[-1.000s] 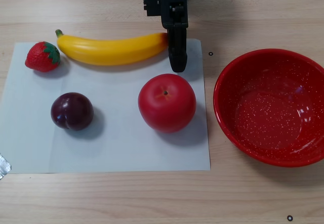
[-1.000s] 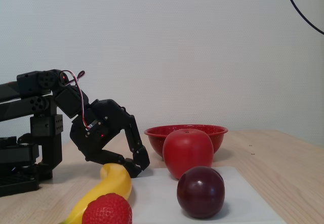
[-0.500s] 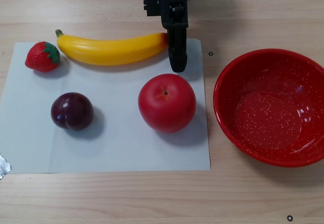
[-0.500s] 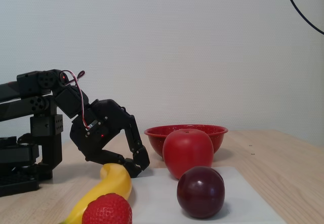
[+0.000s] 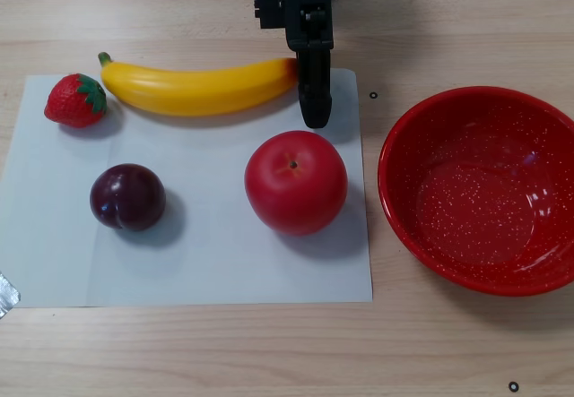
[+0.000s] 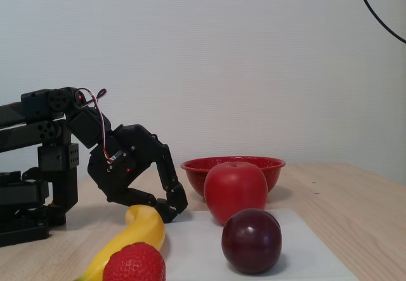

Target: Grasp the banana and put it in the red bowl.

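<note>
The yellow banana [image 5: 197, 88] lies along the far edge of a white sheet, green stem to the left in the other view. In the fixed view the banana [image 6: 143, 230] runs toward the camera. My black gripper [image 5: 316, 119] reaches down right beside the banana's right end. Its fingertips come together just above the sheet and hold nothing; it also shows in the fixed view [image 6: 172, 210]. The red bowl [image 5: 466, 263] with white speckles stands on the wood to the right of the sheet and is empty; its rim [image 6: 232, 163] shows behind the apple in the fixed view.
On the white sheet [image 5: 206, 263] lie a red apple [image 5: 296, 182], a dark plum [image 5: 127, 196] and a strawberry [image 5: 75, 100]. The apple sits just in front of the gripper, to the left of the bowl. The arm's base [image 6: 32, 186] stands at the left in the fixed view.
</note>
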Motion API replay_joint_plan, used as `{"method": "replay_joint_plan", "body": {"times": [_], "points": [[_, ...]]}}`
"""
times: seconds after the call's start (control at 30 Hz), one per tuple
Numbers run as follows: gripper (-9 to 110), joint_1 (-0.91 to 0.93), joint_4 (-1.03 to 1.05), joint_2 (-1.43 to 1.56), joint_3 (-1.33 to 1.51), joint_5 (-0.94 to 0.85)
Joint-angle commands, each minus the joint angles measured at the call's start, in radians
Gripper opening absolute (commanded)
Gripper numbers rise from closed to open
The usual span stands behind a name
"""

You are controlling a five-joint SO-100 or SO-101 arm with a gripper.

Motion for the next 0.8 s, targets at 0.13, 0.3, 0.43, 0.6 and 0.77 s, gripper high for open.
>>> {"method": "replay_joint_plan", "body": {"times": [0.13,0.3,0.43,0.6,0.77], "points": [[0,0.041,-0.035,-0.069,-0.003,0.06],[0,0.043,0.002,-0.175,-0.129,0.078],[0,0.051,0.129,-0.253,-0.296,0.072],[0,0.037,0.325,-0.319,-0.517,0.054],[0,0.011,0.517,-0.367,-0.701,0.049]]}}
